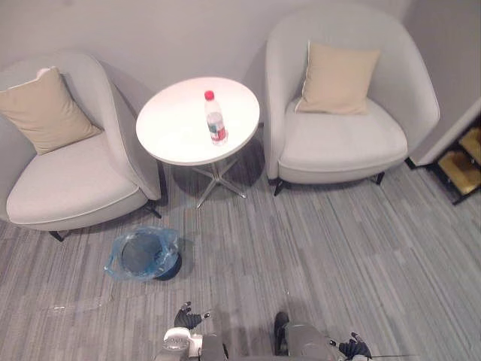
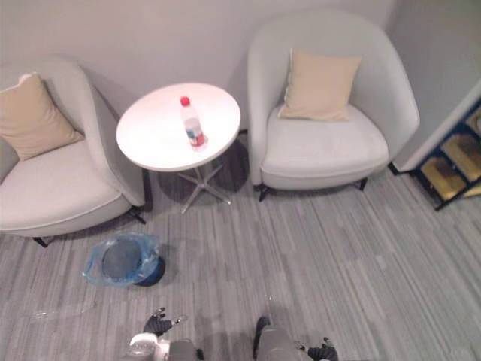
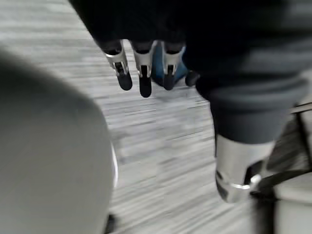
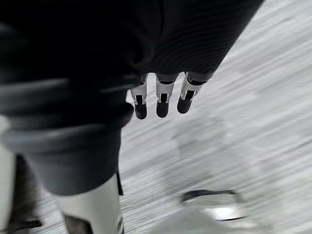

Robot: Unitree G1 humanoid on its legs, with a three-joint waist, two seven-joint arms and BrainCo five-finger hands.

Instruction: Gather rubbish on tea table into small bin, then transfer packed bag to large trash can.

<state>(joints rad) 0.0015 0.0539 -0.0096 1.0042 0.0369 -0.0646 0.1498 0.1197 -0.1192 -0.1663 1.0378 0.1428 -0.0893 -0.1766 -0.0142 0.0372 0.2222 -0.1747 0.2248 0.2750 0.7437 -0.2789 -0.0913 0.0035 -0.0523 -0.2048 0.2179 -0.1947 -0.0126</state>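
**A:** What are the hands doing?

**B:** The left hand (image 3: pixel 145 78) hangs low in front of the robot with its fingers straight and loose, and there is nothing in it. The right hand (image 4: pixel 162 101) is the same: relaxed fingers pointing at the carpet (image 1: pixel 316 248), also empty.

**A:** And the rubbish?

**B:** A plastic water bottle (image 1: pixel 216 119) with a red cap stands upright near the front edge of the round white tea table (image 1: pixel 169 139), well apart from both hands. I can make out no other piece on the tabletop.

**A:** Where is the small bin?

**B:** The small bin (image 1: pixel 167 269) stands on the carpet in front of the left armchair (image 1: pixel 68 188), between the robot and the table. The blue bag (image 1: pixel 143 252) lining it is spread open over the rim. I see nothing in it, though the inside is dark.

**A:** So how far along is the task?

**B:** I'd say it is at the very start. The bottle is not yet picked up and nothing is binned. The bag has not been gathered or lifted out, and carrying it away comes last. Something flat and clear (image 1: pixel 75 304) lies on the carpet near the bin, but I cannot tell what it is.
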